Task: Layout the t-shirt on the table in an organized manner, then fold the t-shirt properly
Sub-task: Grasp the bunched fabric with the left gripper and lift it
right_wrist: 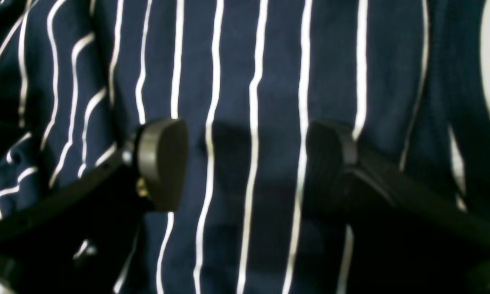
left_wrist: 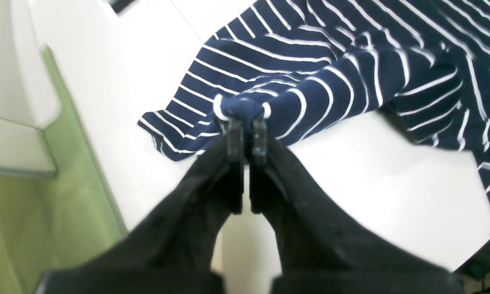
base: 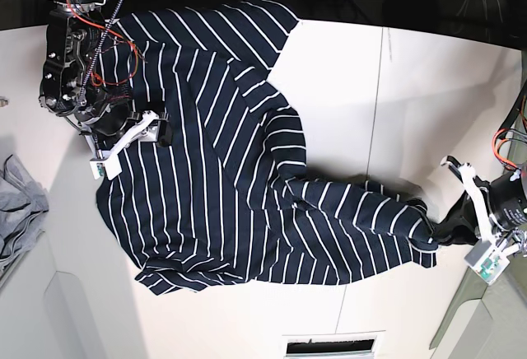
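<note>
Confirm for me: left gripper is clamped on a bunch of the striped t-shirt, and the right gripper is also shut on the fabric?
Not quite. The left gripper is clamped on the t-shirt, but the right gripper is open, its jaws spread wide over the fabric, as the right wrist view shows.

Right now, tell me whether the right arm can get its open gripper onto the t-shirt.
Probably yes. The right gripper hangs open directly over flat striped cloth of the t-shirt, with nothing between them.
</note>
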Controlling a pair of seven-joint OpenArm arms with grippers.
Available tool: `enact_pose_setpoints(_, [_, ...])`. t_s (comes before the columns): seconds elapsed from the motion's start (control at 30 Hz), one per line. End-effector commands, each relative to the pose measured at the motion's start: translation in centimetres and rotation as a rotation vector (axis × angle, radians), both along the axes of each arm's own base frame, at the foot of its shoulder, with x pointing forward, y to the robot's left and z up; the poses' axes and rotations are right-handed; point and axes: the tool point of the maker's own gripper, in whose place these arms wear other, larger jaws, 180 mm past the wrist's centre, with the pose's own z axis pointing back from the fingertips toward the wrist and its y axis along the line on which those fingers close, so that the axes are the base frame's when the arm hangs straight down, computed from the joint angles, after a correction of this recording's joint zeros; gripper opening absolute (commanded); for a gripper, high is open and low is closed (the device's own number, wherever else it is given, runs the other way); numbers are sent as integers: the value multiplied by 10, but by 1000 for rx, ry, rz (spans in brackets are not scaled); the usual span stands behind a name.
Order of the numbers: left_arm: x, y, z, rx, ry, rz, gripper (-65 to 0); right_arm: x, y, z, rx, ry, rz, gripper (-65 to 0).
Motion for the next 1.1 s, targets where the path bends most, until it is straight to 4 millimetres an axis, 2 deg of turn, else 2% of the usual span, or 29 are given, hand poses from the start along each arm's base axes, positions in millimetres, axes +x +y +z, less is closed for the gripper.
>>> enact_pose_setpoints(0.0, [4, 3, 25, 19, -76, -5, -650, -1, -7, -1, -31, 17, 3, -205])
enact_pose_setpoints(0.1, [4, 5, 52, 23, -164, 1, -650, -1, -7, -1, -31, 19, 3, -205])
enact_pose_setpoints(0.2, [5, 5, 62, 14, -200, -2, -650, -1, -7, -1, -31, 18, 3, -205])
enact_pose_setpoints(0.33, [5, -4, 39, -4, -142, -49, -650, -1, -7, -1, -31, 18, 3, -205])
enact_pose_setpoints(0.53, [3, -21, -29, -75, 46, -70, -650, -1, -7, -1, -31, 18, 3, -205])
enact_pose_setpoints(0.6, [3, -32, -36, -91, 46, -85, -650, -1, -7, -1, -30, 18, 3, -205])
enact_pose_setpoints(0.83, [8, -72, -39, -215, 8, -108, -650, -7, -5, -4, -27, 54, 13, -205])
enact_pose_setpoints(0.87, [8, -78, -42, -232, 10, -110, -650, -7, -3, -4, -18, 59, 14, -225])
enact_pose_setpoints(0.9, [9, -82, -46, -252, 13, -112, -650, -8, 0, -4, -6, 62, 21, -291])
enact_pose_setpoints(1.0, [12, -96, -66, -293, 30, -106, -650, -9, 4, -3, 31, 69, 17, -630])
enact_pose_setpoints(1.07, [10, -107, -84, -335, 76, -97, -650, -10, 6, -2, 41, 73, 17, -650])
